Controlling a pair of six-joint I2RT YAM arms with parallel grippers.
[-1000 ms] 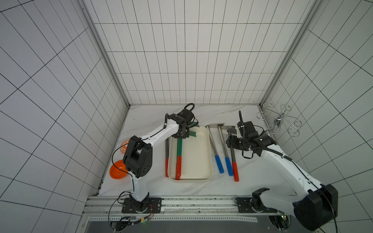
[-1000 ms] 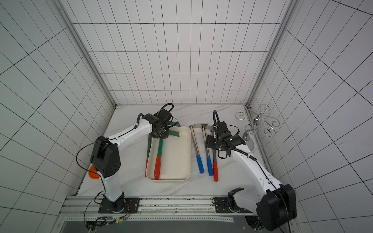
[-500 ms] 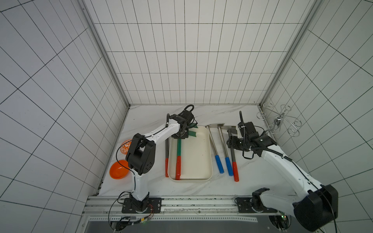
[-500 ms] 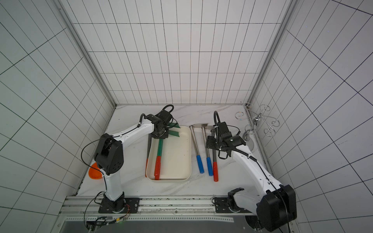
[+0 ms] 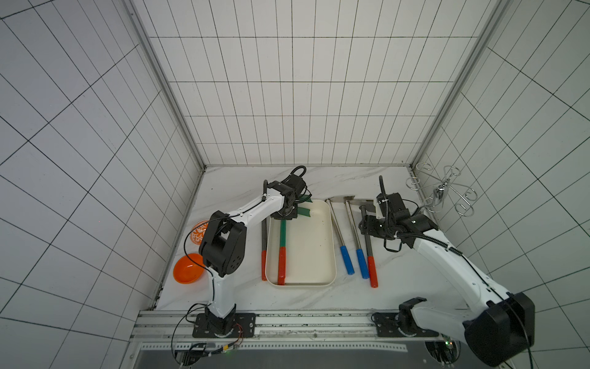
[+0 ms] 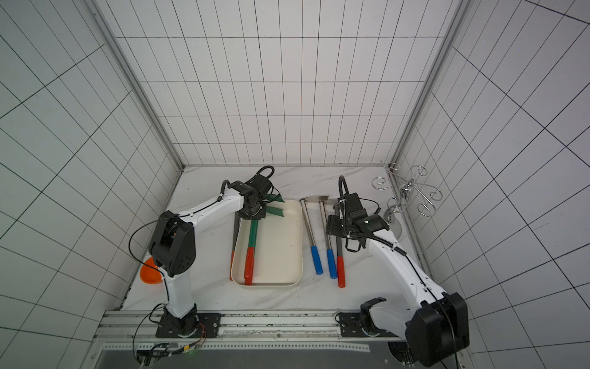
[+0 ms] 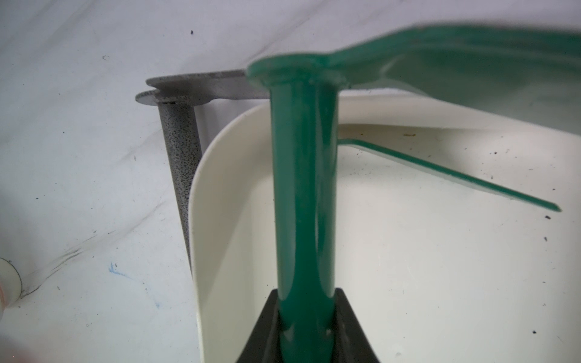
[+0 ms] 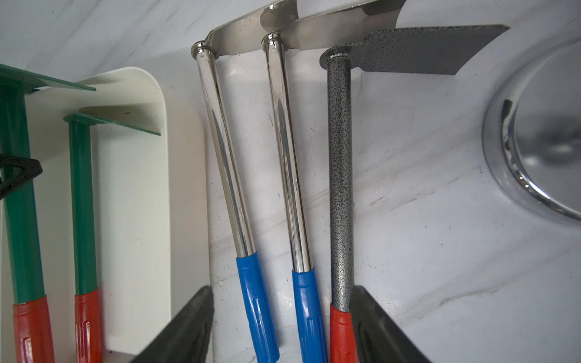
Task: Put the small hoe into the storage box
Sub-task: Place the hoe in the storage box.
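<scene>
The small hoe [image 7: 303,188], green-shafted with a red grip, is clamped in my left gripper [image 7: 306,292] just below its head. Its blade [image 6: 276,199] hangs over the far end of the cream storage box [image 5: 319,281]. In the right wrist view this hoe [image 8: 19,204] is the one nearer the picture's edge. A second green hoe [image 8: 81,204] lies in the box. My right gripper [image 8: 279,289] is open above two blue-handled chrome hoes [image 5: 346,242] and a grey speckled hoe [image 5: 370,252] on the table right of the box.
Another grey hoe [image 5: 264,242] lies on the table along the box's left wall. An orange bowl [image 5: 188,268] and a patterned dish [image 5: 198,231] sit by the left wall. A chrome wire stand [image 5: 442,191] occupies the back right corner, close to my right arm.
The left arm's elbow has shifted slightly, while its gripper stays over the box's far end with the green hoe. The right arm has not moved.
</scene>
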